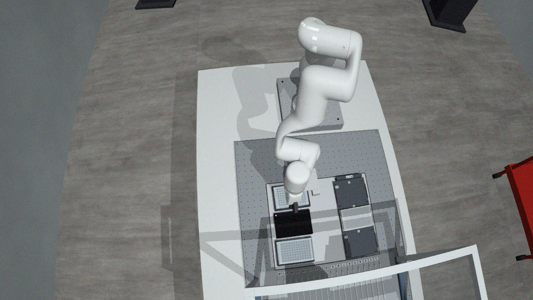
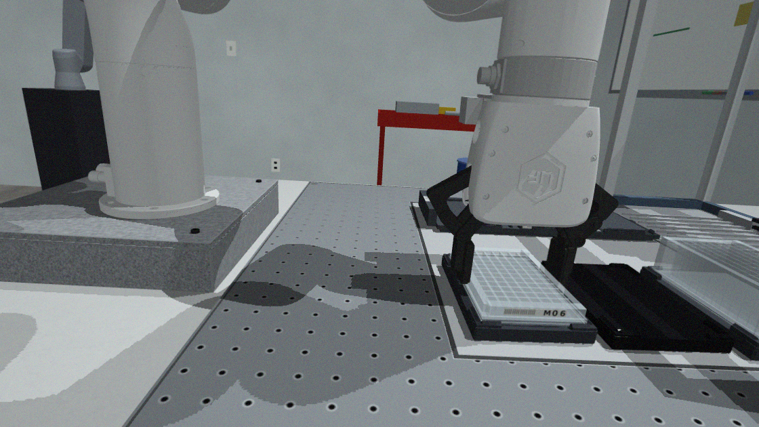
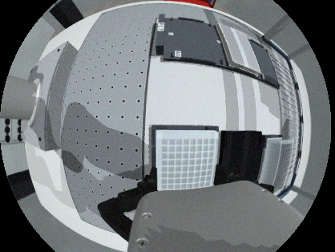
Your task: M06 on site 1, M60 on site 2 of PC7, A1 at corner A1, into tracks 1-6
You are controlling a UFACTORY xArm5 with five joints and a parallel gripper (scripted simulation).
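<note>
Catalogue of the worktop [image 1: 216, 149] [image 2: 53, 339], with sides as in the top view and "near" meaning toward the arm's base.

- Arm [image 1: 312, 100] [image 2: 151, 106]: white, on a grey block [image 2: 233, 255], reaching over the near left nest.
- Hand [image 1: 295, 207] [image 2: 514, 273] [image 3: 187, 176]: black fingers, spread wide, gripping M06 across its width, one on each long side.
- M06 [image 1: 279, 197] [image 2: 525, 281] [image 3: 186, 160]: pale gridded plate, level, at nest S1 [image 1: 274, 205] [image 2: 530, 331] [image 3: 184, 128]; printed name legible on one short end. Whether it is fully down in the nest, cannot tell.
- Nest S2 [image 1: 293, 224] [image 2: 652, 308] [image 3: 241, 154]: black, vacant, middle of the left row.
- M09 [image 1: 295, 251] [image 2: 705, 270] [image 3: 274, 160]: taller translucent block, far left nest.
- PC7 [image 1: 350, 192] [image 2: 631, 229] [image 3: 196, 40]: dark carrier at right, handle [image 1: 348, 176] [image 3: 160, 38] at the near end; short of the rails [image 1: 355, 288] [image 2: 690, 217] [image 3: 289, 96]. Sites 1 and 3 bare.
- M60 [image 1: 356, 218] [image 3: 240, 46]: pale plate on the carrier's middle site; its label is too small to read.
- Red cart [image 1: 521, 186] [image 2: 424, 119]: apart, to the right.
</note>
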